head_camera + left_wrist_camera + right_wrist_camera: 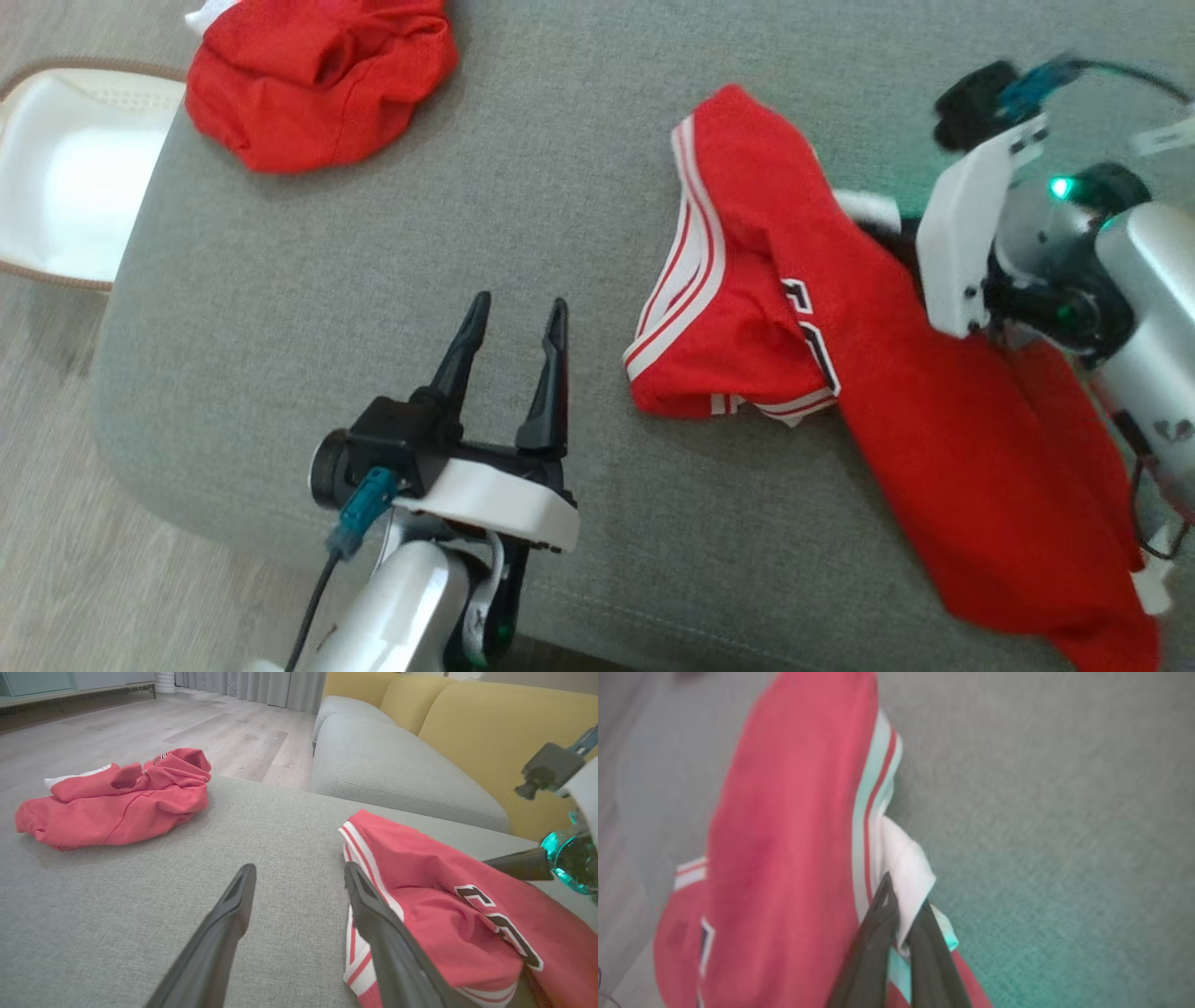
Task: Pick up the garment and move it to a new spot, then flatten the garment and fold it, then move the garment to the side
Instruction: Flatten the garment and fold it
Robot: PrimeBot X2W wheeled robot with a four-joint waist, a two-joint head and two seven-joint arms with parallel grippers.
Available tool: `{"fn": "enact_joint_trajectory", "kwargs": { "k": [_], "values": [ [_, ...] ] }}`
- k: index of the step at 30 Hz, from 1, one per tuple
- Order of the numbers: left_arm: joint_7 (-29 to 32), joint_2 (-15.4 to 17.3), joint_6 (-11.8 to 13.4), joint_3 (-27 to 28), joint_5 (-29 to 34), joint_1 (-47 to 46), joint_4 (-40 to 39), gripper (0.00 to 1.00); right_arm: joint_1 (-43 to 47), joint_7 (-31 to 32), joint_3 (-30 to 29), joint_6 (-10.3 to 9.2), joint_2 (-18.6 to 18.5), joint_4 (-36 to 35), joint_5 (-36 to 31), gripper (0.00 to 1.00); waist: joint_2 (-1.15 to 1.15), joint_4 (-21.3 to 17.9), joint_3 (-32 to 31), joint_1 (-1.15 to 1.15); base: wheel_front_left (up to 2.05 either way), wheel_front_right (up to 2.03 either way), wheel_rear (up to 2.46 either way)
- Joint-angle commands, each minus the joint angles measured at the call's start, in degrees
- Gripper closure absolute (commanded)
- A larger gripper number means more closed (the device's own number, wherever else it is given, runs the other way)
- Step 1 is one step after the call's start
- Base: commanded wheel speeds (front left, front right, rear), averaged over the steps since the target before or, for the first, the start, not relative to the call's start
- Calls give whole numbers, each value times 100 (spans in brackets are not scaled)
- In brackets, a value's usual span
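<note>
Clenched on a white fold of cloth, the two dark fingers of the right gripper (903,895) pinch the edge of the red garment (784,835) between their tips. From that grip the garment runs ahead of the jaws and off to their left. Its white-and-red striped trim starts just beyond the fingertips, and all of it lies over the grey cushion (1064,812). Motion blur softens the fabric.

Over on the other side, the left gripper (519,303) holds its jaws released and spread wide, with bare cushion showing in the gap between them. The garment's striped hem lies near the outer side of its right-hand finger, apart from it, with black-and-white lettering showing farther along the cloth.

Ahead and well to the left of those open jaws sits a second red garment (317,75), crumpled in a heap. A white basket (65,177) stands farther left, on the wooden floor (187,723). A yellow sofa back (490,742) rises ahead to the right.
</note>
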Motion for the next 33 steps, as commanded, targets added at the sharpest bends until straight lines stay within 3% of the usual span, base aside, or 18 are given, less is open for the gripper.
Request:
{"fn": "enact_joint_trajectory", "kwargs": {
  "k": [1,10,18,23,29,33],
  "values": [
    [-70,8,42,201,10,-69,-161,0,-47,-166,-124,44,28,-215,41,100,0,-25,-38,0,0,0,0],
    [-70,8,33,305,77,117,-46,0,-467,-1524,-597,44,672,-433,322,100,0,-216,-523,0,0,0,0],
    [-70,8,5,432,166,345,21,0,-989,-2180,-671,44,1093,-712,184,100,0,-424,-1006,0,0,0,0],
    [-70,8,5,457,175,492,29,0,-1523,-2352,-980,44,1654,-479,1,100,0,-536,-1221,0,0,0,0],
    [-70,8,43,427,135,640,28,0,-2060,-2498,-1795,44,2496,139,-546,100,0,-619,-1422,0,0,0,0],
    [-70,8,59,398,102,709,24,0,-2227,-2716,-2546,44,2701,509,-690,100,0,-642,-1510,0,0,0,0]
  ]
}}
